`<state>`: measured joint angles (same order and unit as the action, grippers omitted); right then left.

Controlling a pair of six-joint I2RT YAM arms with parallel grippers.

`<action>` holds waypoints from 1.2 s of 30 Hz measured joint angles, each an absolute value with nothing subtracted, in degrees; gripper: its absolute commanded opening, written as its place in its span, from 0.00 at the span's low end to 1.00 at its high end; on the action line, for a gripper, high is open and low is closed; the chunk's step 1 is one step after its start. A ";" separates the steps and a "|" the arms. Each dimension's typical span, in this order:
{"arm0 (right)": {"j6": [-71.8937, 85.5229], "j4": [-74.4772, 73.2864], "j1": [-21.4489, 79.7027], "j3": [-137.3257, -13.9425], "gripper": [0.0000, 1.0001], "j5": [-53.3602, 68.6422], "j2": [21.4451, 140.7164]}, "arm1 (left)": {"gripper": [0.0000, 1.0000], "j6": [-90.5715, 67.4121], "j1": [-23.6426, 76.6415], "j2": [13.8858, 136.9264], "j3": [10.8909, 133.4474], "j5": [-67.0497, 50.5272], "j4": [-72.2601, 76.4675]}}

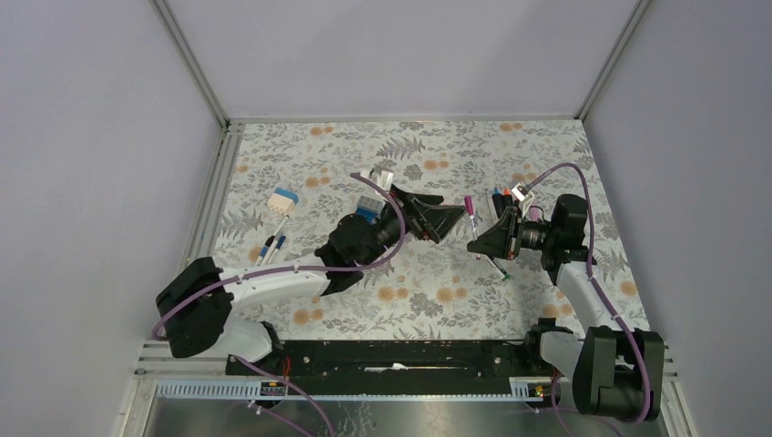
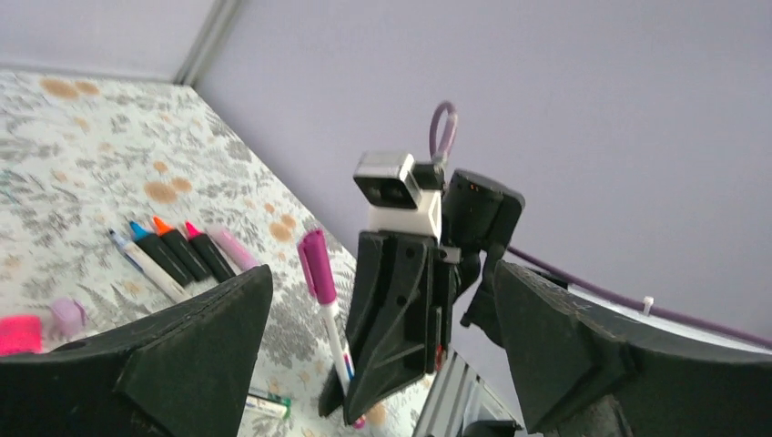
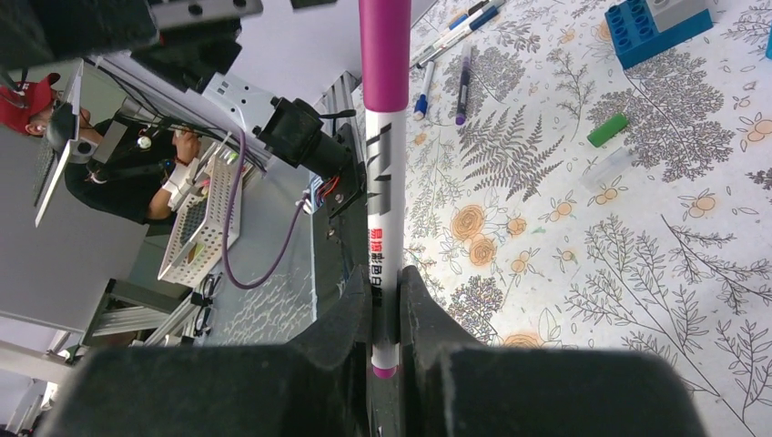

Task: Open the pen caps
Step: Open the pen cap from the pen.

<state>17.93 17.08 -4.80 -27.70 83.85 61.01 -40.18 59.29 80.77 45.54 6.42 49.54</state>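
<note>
My right gripper [image 3: 385, 319] is shut on the lower end of a white pen [image 3: 382, 228], which it holds upright above the table. The pen's magenta cap [image 3: 384, 55] sits on its top end. In the top view this pen cap [image 1: 471, 208] stands just right of my left gripper [image 1: 448, 224], and the right gripper [image 1: 475, 244] is below it. In the left wrist view my left gripper [image 2: 382, 273] is open wide. The capped pen [image 2: 319, 264] shows between its fingers, nearer the left one and touching neither.
A row of capped markers [image 2: 173, 250] lies at the back right, with loose pink [image 2: 18, 332] and lilac [image 2: 68, 314] caps nearby. A green cap [image 3: 607, 129] and a blue-and-grey block [image 3: 660, 23] lie mid-table. Two pens [image 1: 270, 248] rest at the left.
</note>
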 measured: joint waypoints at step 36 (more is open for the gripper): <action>16.58 17.21 -4.82 -27.62 0.00 86.48 60.99 | 0.00 -48.07 53.69 95.15 58.37 -11.18 43.40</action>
